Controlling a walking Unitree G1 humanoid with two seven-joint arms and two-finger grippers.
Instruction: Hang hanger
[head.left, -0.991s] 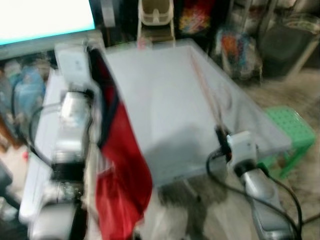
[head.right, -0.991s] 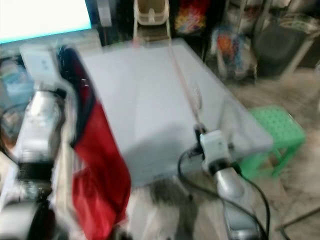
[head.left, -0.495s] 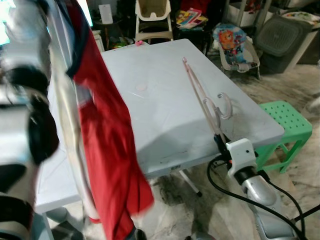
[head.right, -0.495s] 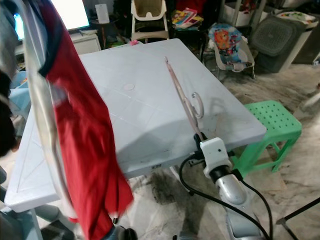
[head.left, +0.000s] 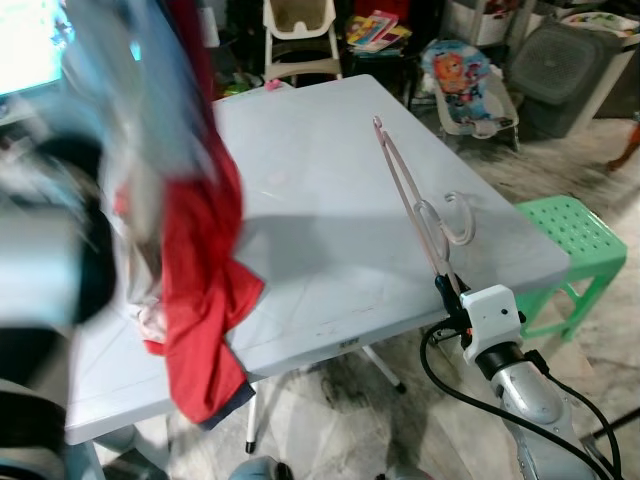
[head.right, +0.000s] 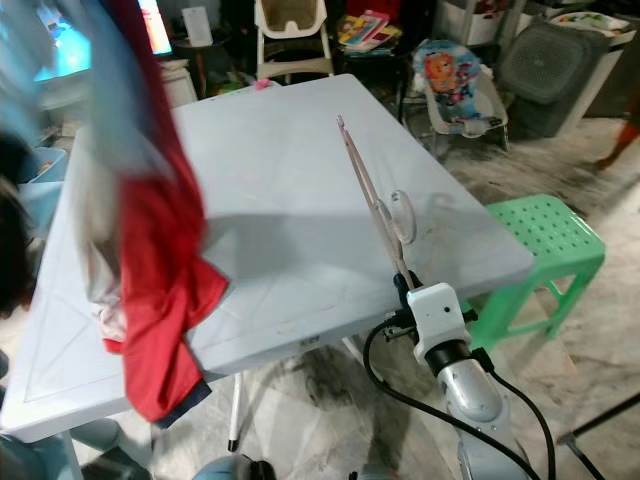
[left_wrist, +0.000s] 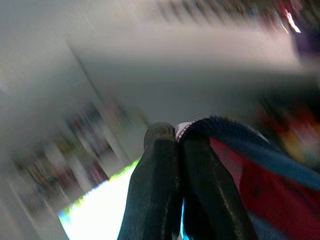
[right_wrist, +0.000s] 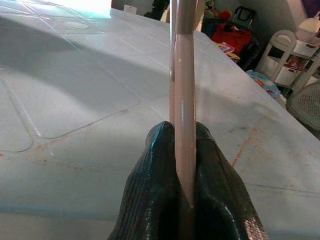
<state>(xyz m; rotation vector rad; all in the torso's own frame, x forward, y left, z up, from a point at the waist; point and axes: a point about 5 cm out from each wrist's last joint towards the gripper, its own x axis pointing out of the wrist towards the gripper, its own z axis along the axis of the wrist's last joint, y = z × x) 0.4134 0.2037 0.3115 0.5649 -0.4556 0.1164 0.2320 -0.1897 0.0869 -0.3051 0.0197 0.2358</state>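
Observation:
A pale pink hanger (head.left: 415, 205) lies over the right part of the grey folding table (head.left: 330, 150), its clear hook (head.left: 458, 215) pointing right. At the table's near right edge my right gripper (head.left: 447, 290) is shut on the hanger's near end; the right wrist view has the pink bar (right_wrist: 182, 100) pinched between both fingers (right_wrist: 150, 195). A red garment with navy trim (head.left: 200, 290) hangs from my raised, blurred left arm over the table's left side, its lower part resting on the tabletop. The left gripper (left_wrist: 177, 150) is shut on the garment's navy edge (left_wrist: 235, 140).
A green plastic stool (head.left: 570, 245) stands right of the table. Behind the table are a white high chair (head.left: 298, 35), a baby bouncer (head.left: 465, 80) and a dark bin (head.left: 560, 70). A bright screen (head.left: 30, 50) glows at far left. A black cable (head.left: 450, 375) loops from my right wrist.
My left arm has swung up and blurred, and the red garment has dropped so its lower part lies bunched on the table's left side. The right gripper still holds the hanger's end.

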